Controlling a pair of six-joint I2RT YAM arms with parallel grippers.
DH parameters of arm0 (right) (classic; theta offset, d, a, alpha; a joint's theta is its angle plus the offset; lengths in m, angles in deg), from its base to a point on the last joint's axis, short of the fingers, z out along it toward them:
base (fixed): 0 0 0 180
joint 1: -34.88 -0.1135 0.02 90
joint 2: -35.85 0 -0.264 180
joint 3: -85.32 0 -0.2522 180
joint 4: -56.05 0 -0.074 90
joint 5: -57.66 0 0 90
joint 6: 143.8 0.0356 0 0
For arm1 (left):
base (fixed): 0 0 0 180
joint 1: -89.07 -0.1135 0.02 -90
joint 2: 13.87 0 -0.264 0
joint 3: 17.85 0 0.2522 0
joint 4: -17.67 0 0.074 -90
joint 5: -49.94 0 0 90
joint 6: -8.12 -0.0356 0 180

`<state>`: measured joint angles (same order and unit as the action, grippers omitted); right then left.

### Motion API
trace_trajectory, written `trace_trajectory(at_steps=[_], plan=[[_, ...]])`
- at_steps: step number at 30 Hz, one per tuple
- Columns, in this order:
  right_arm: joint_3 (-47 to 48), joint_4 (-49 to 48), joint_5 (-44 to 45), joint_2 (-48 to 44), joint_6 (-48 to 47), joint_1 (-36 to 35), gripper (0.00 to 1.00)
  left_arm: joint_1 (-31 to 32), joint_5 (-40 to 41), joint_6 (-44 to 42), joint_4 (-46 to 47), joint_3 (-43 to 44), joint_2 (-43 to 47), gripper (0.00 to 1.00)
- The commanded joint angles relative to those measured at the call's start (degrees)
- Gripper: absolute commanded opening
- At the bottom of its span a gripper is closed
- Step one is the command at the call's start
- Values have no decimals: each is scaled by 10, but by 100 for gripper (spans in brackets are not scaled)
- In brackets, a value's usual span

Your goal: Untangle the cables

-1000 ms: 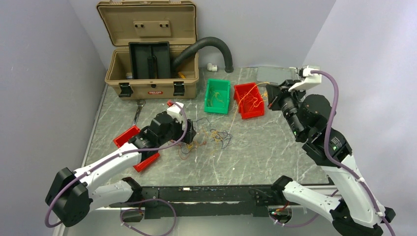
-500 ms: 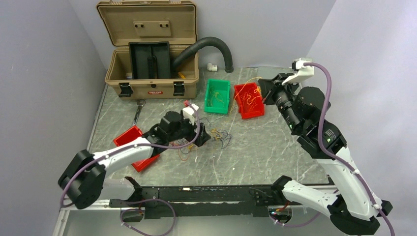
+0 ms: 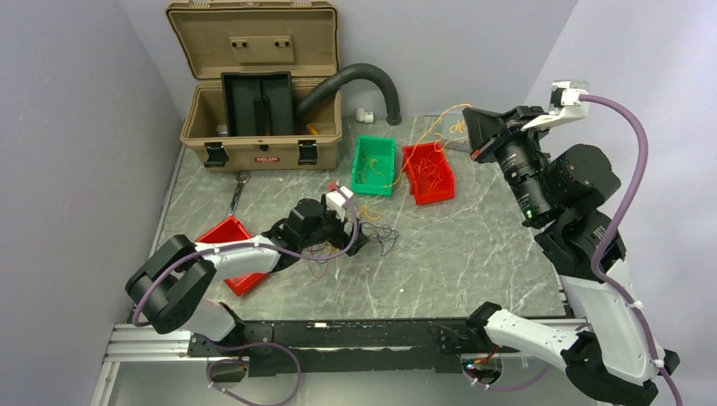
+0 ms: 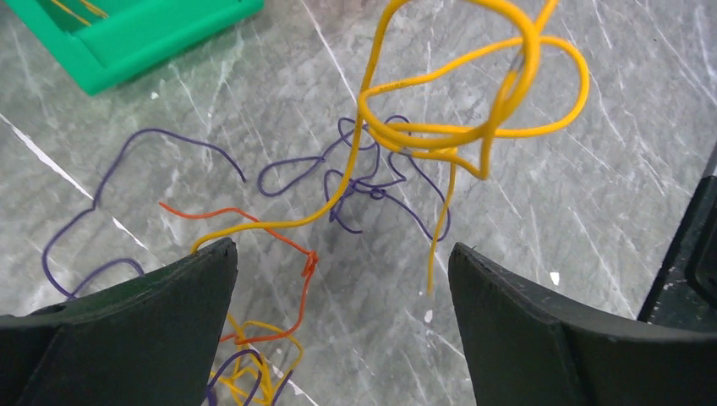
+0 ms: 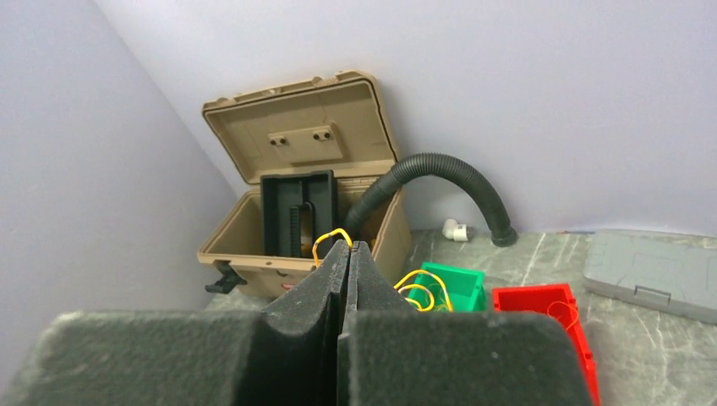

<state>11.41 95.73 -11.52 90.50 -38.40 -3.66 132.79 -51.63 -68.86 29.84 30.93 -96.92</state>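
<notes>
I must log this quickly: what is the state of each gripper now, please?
The left gripper is open, holding nothing.
The right gripper is closed on a yellow cable.

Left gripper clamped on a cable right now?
No: the left wrist view shows the left gripper open, fingers wide apart, with the yellow cable looping free between them.

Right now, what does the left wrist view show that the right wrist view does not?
Only the left wrist view: the open left gripper above purple cables and an orange cable lying on the table. Only the right wrist view: the right gripper shut on a yellow cable, the open tan case, the black hose, the red bin. Both: the green bin and yellow cable.
</notes>
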Motion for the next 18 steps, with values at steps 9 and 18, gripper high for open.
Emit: trace_trajectory(at_steps=[9,18], plan=[[45,-11,-25,14,-5,0,0,2,67,-42,91,-45,69,91],[31,-17,-20,21,-6,0,0,3,-24,-45,43,-88,157,95]])
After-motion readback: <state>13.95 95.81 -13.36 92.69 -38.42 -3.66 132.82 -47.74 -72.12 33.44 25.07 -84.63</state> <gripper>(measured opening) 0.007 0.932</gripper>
